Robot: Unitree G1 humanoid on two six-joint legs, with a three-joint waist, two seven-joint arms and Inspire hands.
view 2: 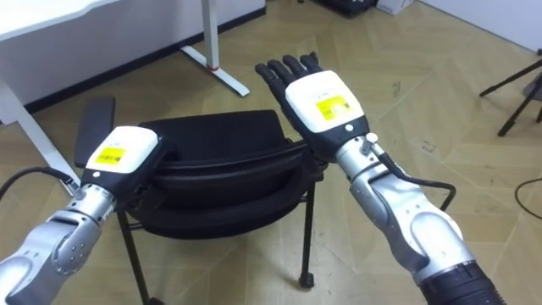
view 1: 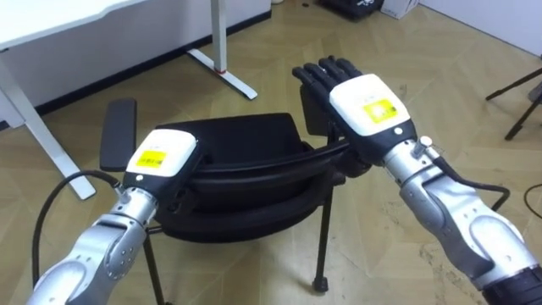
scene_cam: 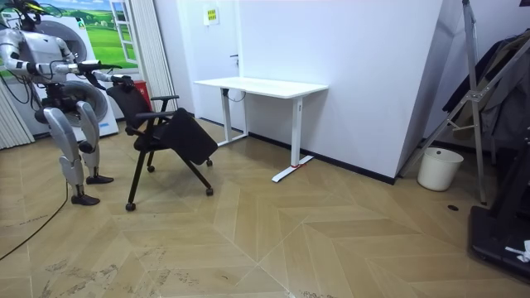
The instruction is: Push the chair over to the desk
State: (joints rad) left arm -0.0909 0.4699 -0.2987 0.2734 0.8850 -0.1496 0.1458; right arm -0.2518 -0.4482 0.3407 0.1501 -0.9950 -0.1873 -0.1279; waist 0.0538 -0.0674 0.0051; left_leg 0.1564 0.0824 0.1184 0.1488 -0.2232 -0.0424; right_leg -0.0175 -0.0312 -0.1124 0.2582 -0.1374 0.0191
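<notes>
A black chair point(view 1: 246, 182) with thin metal legs stands right in front of me, its backrest top nearest to me. In the room view the chair's seat slopes down, towards the white desk point(scene_cam: 261, 85). My left hand point(view 1: 161, 154) rests on the left end of the backrest top, its fingers hidden against the black frame. My right hand point(view 1: 360, 97) hovers above the right end of the backrest, fingers straight and pointing ahead over the right armrest. The left armrest point(view 1: 118, 131) sticks out beyond my left hand.
The white desk point(view 1: 51, 21) stands ahead to the left, its foot point(view 1: 224, 72) on the wooden floor just beyond the chair. Dark tripod legs point(view 1: 517, 93) reach in at the right. A white bin point(scene_cam: 439, 168) stands by the wall at the room view's right.
</notes>
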